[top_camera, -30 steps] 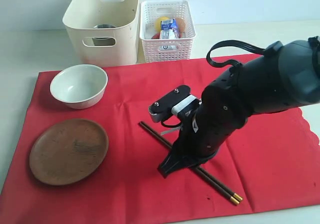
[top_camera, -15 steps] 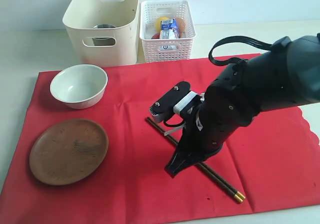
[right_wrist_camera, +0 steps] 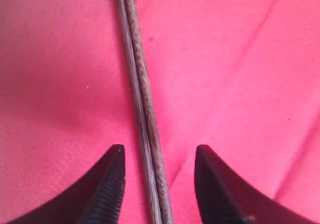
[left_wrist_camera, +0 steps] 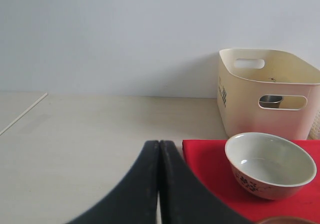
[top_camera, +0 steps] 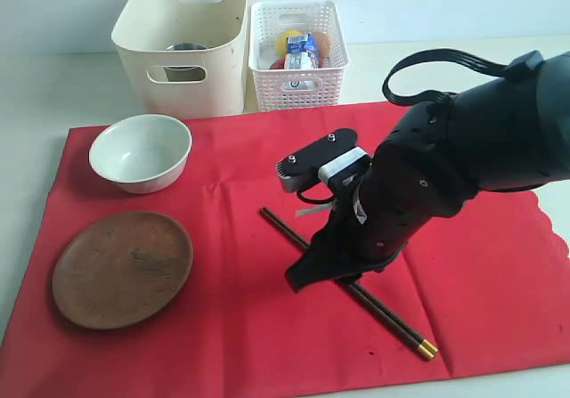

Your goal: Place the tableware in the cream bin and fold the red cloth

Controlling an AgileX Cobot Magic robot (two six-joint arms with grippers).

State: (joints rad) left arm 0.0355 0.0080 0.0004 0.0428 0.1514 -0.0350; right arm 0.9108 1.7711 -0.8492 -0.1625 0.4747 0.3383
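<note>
Exterior view: at the back of the pale table (top_camera: 44, 86), a cream bin (top_camera: 223, 60), smooth-walled with rounded corners, a steel cup (top_camera: 183, 73) glimpsed through its oval handle cut-out. Just beside it, a white lattice basket (top_camera: 267, 82) holding a lemon (top_camera: 287, 40) and a blue-white milk carton (top_camera: 303, 51). In front, spread flat, the red cloth (top_camera: 499, 282), scalloped along its right edge. On the cloth's left part, a pale glazed bowl (top_camera: 141, 153) and, nearer the camera, a round brown wooden plate (top_camera: 122, 269), close together but apart. Right of centre, dark gold-tipped chopsticks (top_camera: 392, 320) lying side by side on a diagonal, mid-length hidden under the bulky black right arm (top_camera: 463, 158). Arm reaching in from the right, wrist bent steeply down, right gripper (top_camera: 298, 280) low over the sticks. Left wrist view: left gripper (left_wrist_camera: 159, 184) closed on nothing, black fingers pressed flat together, hanging over the table just off the cloth's corner. Beyond, the bowl (left_wrist_camera: 270, 166) with a faint dark pattern on its outside, and the bin (left_wrist_camera: 270, 83) against a plain wall (left_wrist_camera: 125, 33). Right wrist view: right gripper (right_wrist_camera: 157, 184) parted, ribbed black fingertips (right_wrist_camera: 107, 184) on either side of the two grainy wooden sticks (right_wrist_camera: 137, 83), touching neither as far as can be seen. Beneath, gently wrinkled red fabric.
</note>
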